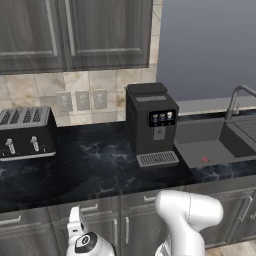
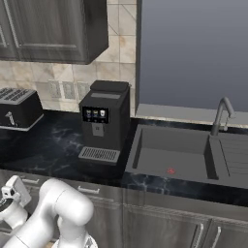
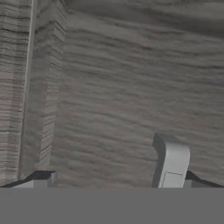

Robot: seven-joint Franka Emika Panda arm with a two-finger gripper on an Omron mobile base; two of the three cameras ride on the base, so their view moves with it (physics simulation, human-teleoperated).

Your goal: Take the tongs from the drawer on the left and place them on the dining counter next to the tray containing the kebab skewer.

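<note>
My gripper (image 3: 105, 177) is open, its two fingertips (image 3: 171, 162) set wide apart with a silver handle between them, close to the right one. It faces a dark grey wood-grain cabinet front (image 3: 131, 87) at very close range, with a raised frame edge on the left. In the base views my hand (image 1: 80, 235) hangs low in front of the lower cabinets. Just above it is a shut drawer (image 1: 97, 206) with a short horizontal silver handle, also seen as the drawer (image 2: 89, 190). The tongs are hidden. The dining counter, the tray and the kebab skewer are out of view.
On the black marble counter (image 1: 90, 170) stand a black toaster (image 1: 26, 132) at the left and a coffee machine (image 1: 151, 122) in the middle. A dark sink (image 2: 169, 157) with a faucet (image 2: 220, 115) lies to the right. Upper cabinets (image 1: 75, 32) hang above.
</note>
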